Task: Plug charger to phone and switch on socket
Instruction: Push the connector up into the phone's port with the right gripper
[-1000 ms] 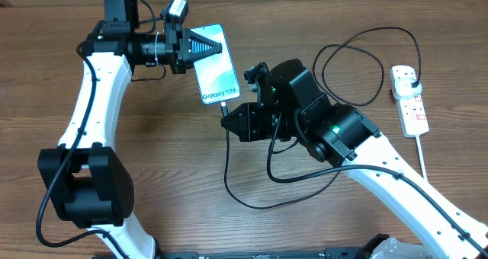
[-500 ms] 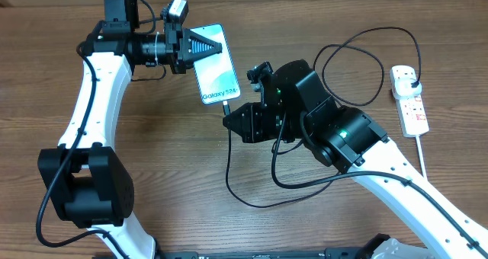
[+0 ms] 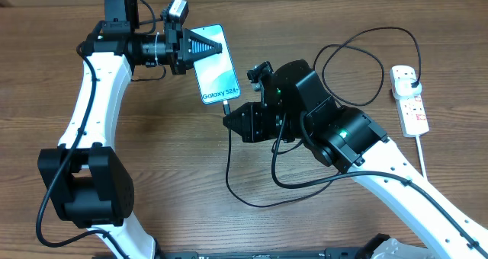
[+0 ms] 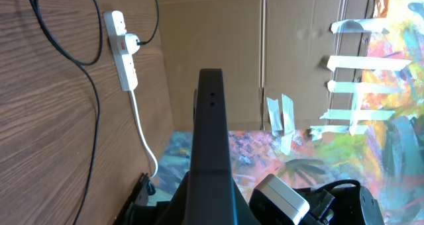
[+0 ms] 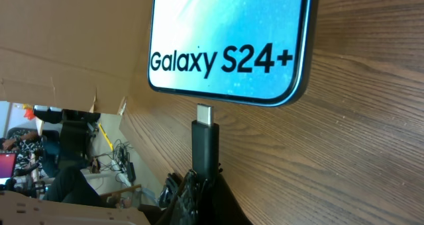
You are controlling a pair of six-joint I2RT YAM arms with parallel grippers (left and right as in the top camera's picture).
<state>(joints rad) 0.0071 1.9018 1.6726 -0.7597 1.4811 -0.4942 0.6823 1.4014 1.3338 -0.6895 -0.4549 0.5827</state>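
Counting up: two pincers, one charger [image 5: 205,142], one phone [image 3: 216,72], one socket [image 3: 410,103], one table [image 3: 175,160]. Nearest, right pincer [image 5: 202,185] clamped on the charger's connector, tip aimed at 12 o'clock, just short of the phone's bottom edge, not in. Next out, phone flat, screen lit. Beyond, at its 11 o'clock, left pincer [image 3: 216,46] squeezed together, tip over the top end. Far off at 3 o'clock, socket with one white plug [image 3: 412,79] seated.

phone [image 3: 216,75]: light-blue screen, black lettering, upper centre.
charger [image 5: 205,145]: black cable, silver tip.
socket [image 3: 409,100]: white, red marks, right edge.
table [image 3: 175,175]: brown woodgrain.
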